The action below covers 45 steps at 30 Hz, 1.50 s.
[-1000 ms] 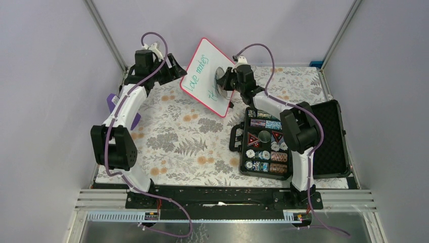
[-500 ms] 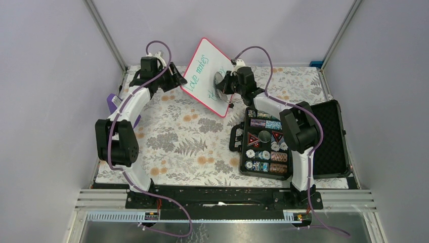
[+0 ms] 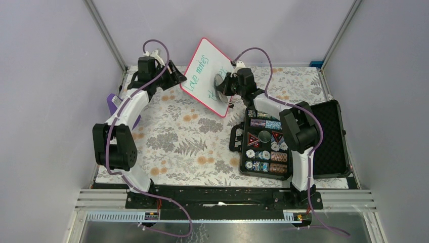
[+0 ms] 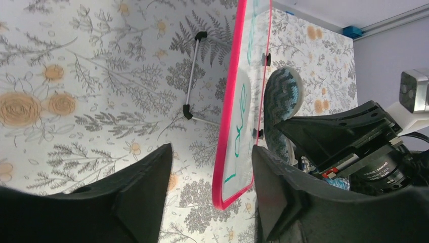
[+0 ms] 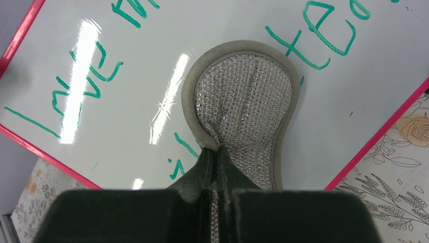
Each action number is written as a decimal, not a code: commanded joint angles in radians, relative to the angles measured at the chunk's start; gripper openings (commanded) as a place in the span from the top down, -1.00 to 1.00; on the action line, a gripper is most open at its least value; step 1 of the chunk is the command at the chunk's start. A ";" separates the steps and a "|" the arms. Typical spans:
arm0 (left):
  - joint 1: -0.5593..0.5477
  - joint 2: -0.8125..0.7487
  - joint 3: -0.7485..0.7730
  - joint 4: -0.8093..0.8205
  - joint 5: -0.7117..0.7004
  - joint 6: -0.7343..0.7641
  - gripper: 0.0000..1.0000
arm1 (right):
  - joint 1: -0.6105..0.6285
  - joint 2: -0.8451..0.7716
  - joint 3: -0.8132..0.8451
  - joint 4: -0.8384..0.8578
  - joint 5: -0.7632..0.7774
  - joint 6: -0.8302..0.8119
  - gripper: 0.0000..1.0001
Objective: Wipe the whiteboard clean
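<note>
The whiteboard [image 3: 208,76] stands tilted on its thin stand at the back of the table, red-rimmed, with green handwriting on it. My right gripper [image 3: 226,84] is shut on a round grey mesh pad [image 5: 242,101] and holds it just off the board's face [image 5: 126,76], among the green letters. My left gripper [image 3: 178,77] is open at the board's left edge; in the left wrist view the red rim [image 4: 228,126] lies between its two fingers [image 4: 146,182], not touching either. The pad's patterned back [image 4: 281,96] shows beyond the board.
An open black case [image 3: 268,142] of poker chips lies at the right, its foam lid [image 3: 329,136] spread toward the right wall. A purple object [image 3: 111,104] sits at the left table edge. The floral cloth [image 3: 187,142] covers the table. The board's wire stand [image 4: 191,76] rests on it.
My left gripper has closed somewhat, still at the board's left edge. My right gripper with the pad has shifted slightly down in front of the board's face.
</note>
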 commanded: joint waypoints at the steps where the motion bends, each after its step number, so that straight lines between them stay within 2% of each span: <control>1: 0.017 -0.032 0.001 0.100 0.035 -0.029 -0.15 | 0.018 -0.014 0.044 0.002 -0.013 -0.018 1.00; 10: 0.020 -0.032 -0.021 0.131 0.056 -0.047 0.34 | 0.081 0.010 0.108 -0.045 0.026 -0.059 1.00; 21: 0.010 -0.005 -0.016 0.145 0.103 -0.061 0.39 | 0.101 0.045 0.190 -0.104 0.056 -0.056 1.00; 29: -0.003 0.010 -0.013 0.145 0.102 -0.052 0.84 | 0.127 0.087 0.276 -0.157 0.073 -0.066 1.00; 34: -0.011 0.011 -0.012 0.144 0.104 -0.048 1.00 | 0.157 0.124 0.373 -0.205 0.078 -0.060 1.00; 41: -0.011 0.016 -0.012 0.143 0.103 -0.047 1.00 | 0.217 0.225 0.609 -0.320 0.055 -0.073 1.00; 45: -0.011 0.008 -0.014 0.144 0.098 -0.044 1.00 | 0.227 0.278 0.691 -0.377 0.066 -0.062 1.00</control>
